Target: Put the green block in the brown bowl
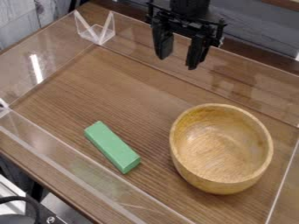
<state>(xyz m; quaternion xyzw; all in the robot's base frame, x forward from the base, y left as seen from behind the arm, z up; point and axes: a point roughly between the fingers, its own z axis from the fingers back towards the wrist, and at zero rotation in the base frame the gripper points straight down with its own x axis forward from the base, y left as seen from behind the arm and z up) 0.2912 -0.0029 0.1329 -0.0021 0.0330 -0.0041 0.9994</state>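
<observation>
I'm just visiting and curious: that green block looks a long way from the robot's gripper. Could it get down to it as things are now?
Probably yes. The green block lies flat on the wooden table, apart from the brown bowl, with nothing on top of it. The gripper hangs above, fingers apart, holding nothing.

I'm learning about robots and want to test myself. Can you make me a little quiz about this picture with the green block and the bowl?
1. True or false: the green block is already inside the brown bowl.
2. Which is nearer the left edge of the picture? A) the brown bowl B) the green block
3. Fill in: the pincer hangs above the wooden table and holds ____.

Key
1. False. It lies on the table, left of the bowl, apart from it.
2. B
3. nothing
</observation>
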